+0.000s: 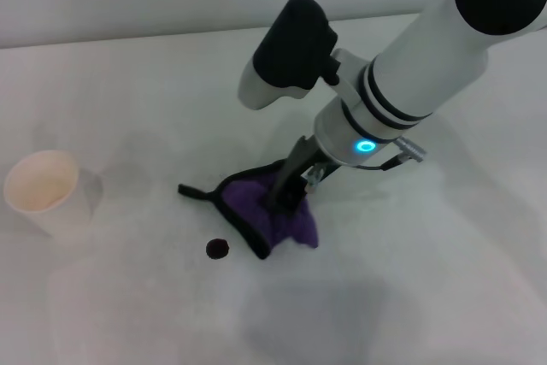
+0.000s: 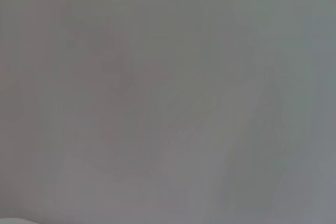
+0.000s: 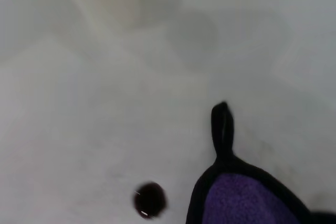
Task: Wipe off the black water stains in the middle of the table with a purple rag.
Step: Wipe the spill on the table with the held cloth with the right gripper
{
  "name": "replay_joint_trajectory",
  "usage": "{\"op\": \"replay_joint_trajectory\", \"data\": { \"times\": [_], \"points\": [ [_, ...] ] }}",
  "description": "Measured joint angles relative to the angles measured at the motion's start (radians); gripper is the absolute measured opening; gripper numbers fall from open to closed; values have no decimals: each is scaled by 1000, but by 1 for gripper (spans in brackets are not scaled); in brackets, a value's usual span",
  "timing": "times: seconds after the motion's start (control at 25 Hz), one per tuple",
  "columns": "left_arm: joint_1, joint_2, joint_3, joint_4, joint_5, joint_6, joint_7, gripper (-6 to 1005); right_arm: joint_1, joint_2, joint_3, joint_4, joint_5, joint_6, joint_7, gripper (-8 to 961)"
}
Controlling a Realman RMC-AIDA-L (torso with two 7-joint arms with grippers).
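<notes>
My right gripper point(image 1: 286, 198): lowered onto the purple rag point(image 1: 272, 211), fingers pressed into its bunched middle and closed on the cloth; my arm slants in from the upper right of the head view, a blue ring lit on the wrist.
The purple rag: crumpled on the table point(image 1: 154, 91), black-trimmed edge turned toward the stain, thin black loop point(image 1: 195, 191) trailing flat toward the left side.
The black water stains point(image 1: 218, 249): one small dark round blot on the white surface, just beside the rag's black edge, apart from it, uncovered; the right wrist view shows the same blot point(image 3: 149, 200) near the rag's corner point(image 3: 247, 198).
A white paper cup point(image 1: 44, 191): upright, well apart, at the left edge.
My left gripper: out of sight.
</notes>
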Motion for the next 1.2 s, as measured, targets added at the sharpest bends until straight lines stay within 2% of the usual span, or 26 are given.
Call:
{"op": "replay_joint_trajectory", "data": {
  "times": [0.16, 0.48, 0.84, 1.2],
  "points": [
    [-2, 0, 0, 0, -3, 0, 0, 893, 0, 1, -35, -35, 43, 1, -20, 66],
    [-8, 0, 0, 0, -3, 1, 0, 892, 1, 3, -70, -21, 153, -45, -90, 65],
    [-19, 0, 0, 0, 4, 2, 0, 892, 37, 3, -208, 128, 246, -242, -110, 61],
    [-19, 0, 0, 0, -1, 1, 0, 892, 4, 3, -253, 185, 253, -414, -104, 59]
  ]
}}
